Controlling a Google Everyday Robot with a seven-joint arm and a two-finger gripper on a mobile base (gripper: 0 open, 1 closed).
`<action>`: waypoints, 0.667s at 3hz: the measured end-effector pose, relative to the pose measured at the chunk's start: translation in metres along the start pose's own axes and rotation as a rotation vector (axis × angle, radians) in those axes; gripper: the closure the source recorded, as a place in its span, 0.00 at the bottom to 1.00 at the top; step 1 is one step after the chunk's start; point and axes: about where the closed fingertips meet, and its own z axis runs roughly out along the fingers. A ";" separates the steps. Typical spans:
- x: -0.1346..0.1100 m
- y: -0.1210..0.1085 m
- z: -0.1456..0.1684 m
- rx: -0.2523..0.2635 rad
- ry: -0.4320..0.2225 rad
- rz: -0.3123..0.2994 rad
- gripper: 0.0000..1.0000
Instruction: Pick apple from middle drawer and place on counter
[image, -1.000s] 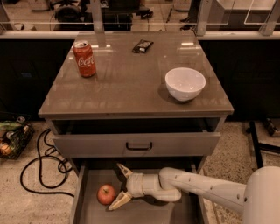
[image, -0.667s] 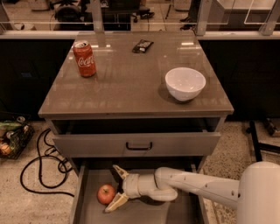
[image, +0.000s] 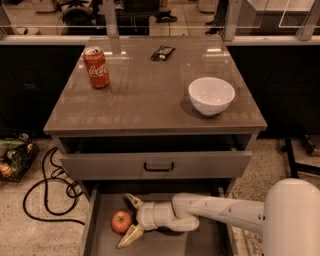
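The apple (image: 121, 222) is now flanked by the gripper (image: 127, 221) — jaws spread wide, advanced toward 9 o'clock inside the middle drawer (image: 205, 242); closure is judged due next.

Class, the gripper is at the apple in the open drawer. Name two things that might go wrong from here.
The open gripper straddles the apple; an uneven touch may roll it across the drawer floor. On lifting, the arm may hit the upper drawer just above.

Glossy white rounded arm (image: 220, 212) — tan-fingered gripper (image: 125, 221) in the middle drawer (image: 205, 242).
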 end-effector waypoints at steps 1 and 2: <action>-0.001 0.000 0.001 -0.002 -0.003 0.000 0.18; -0.002 0.001 0.002 -0.005 -0.005 0.000 0.42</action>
